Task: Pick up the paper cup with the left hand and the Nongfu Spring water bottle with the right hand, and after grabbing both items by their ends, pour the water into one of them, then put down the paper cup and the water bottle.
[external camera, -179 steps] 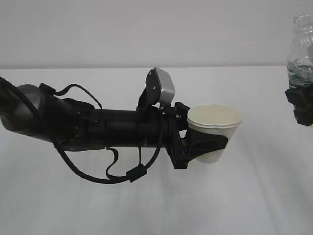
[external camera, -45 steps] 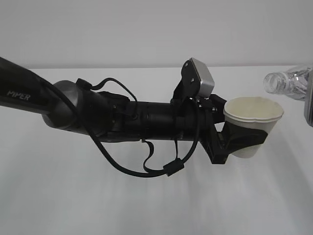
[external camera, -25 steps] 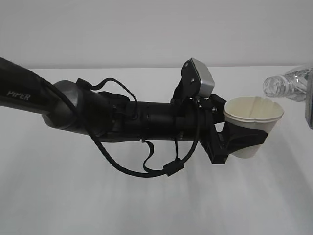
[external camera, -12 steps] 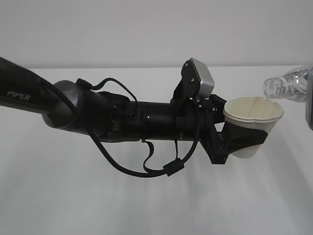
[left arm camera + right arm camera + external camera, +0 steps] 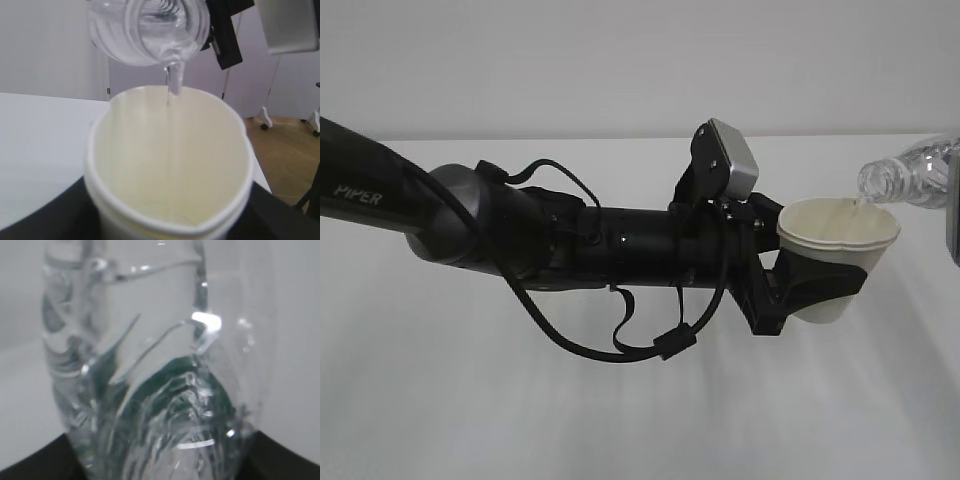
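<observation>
The white paper cup (image 5: 840,235) is held upright above the table, with my left gripper (image 5: 817,288) holding its lower half. In the left wrist view the cup (image 5: 170,165) fills the frame, with black fingers (image 5: 47,220) on either side. The clear Nongfu Spring water bottle (image 5: 912,178) lies tilted at the right edge, its open mouth just above the cup's far rim. A thin stream of water (image 5: 172,85) falls from the bottle's mouth (image 5: 150,35) into the cup. My right gripper (image 5: 160,472) is shut on the bottle (image 5: 150,375), whose green label shows through the ribbed plastic.
The white table (image 5: 620,420) lies below both arms, with a plain grey wall behind. The left arm's loose black cables (image 5: 620,345) hang under it. Past the table's right edge is a wooden floor (image 5: 285,150) with white stand feet.
The bottle has tipped far over the cup, and a thin stream of water now runs from its mouth into it. The left arm and cup have moved closer to the bottle.
</observation>
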